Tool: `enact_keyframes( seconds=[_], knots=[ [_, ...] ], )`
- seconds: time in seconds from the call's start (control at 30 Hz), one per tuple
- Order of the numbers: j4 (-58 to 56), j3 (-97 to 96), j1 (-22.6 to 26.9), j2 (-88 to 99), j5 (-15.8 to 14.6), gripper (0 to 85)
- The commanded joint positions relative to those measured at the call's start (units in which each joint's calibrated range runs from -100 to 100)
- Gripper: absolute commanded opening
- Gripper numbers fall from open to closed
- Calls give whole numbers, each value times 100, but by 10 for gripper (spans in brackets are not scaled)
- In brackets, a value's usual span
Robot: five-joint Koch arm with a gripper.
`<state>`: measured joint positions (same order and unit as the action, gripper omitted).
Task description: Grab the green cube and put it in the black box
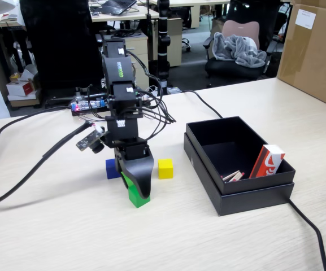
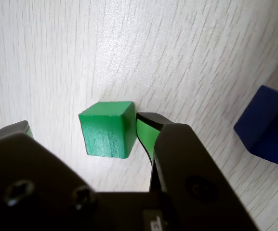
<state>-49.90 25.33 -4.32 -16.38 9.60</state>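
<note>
The green cube (image 1: pixel 139 197) rests on the light wooden table in front of the arm. In the wrist view the green cube (image 2: pixel 107 130) lies between the jaws of my gripper (image 2: pixel 86 125). The right, green-lined finger (image 2: pixel 146 132) is up against its right side, and the left finger (image 2: pixel 18 130) stands well apart from it. In the fixed view the gripper (image 1: pixel 134 188) is lowered onto the cube, open. The black box (image 1: pixel 253 197) sits to the right in that view, a good distance from the cube.
A blue cube (image 1: pixel 112 168) (image 2: pixel 269 127) and a yellow cube (image 1: pixel 165 168) sit just behind the gripper. The box holds a red-and-white pack (image 1: pixel 267 161) and small sticks. A brown carton (image 1: pixel 315 51) stands far right. Cables (image 1: pixel 16 169) trail across the table.
</note>
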Motion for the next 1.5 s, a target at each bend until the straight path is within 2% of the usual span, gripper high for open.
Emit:
enact_keyframes(
  seconds=[0.0,0.1,0.13,0.37,0.53,0.73,0.87,0.9,0.97,1.2,1.47],
  knots=[
    [-224,577,24,25,44,434],
    [-344,722,44,-124,44,391],
    [-362,776,54,-204,59,311],
    [-379,767,49,-319,63,40],
    [-483,740,34,-193,44,7],
    [-552,531,215,1712,-142,7],
    [-560,332,474,2779,-347,7],
    [-560,223,737,3341,-503,7],
    [-560,196,894,3525,-571,7],
    [-552,96,1631,3376,-879,8],
    [-552,114,2017,2378,-1138,8]
  ],
)
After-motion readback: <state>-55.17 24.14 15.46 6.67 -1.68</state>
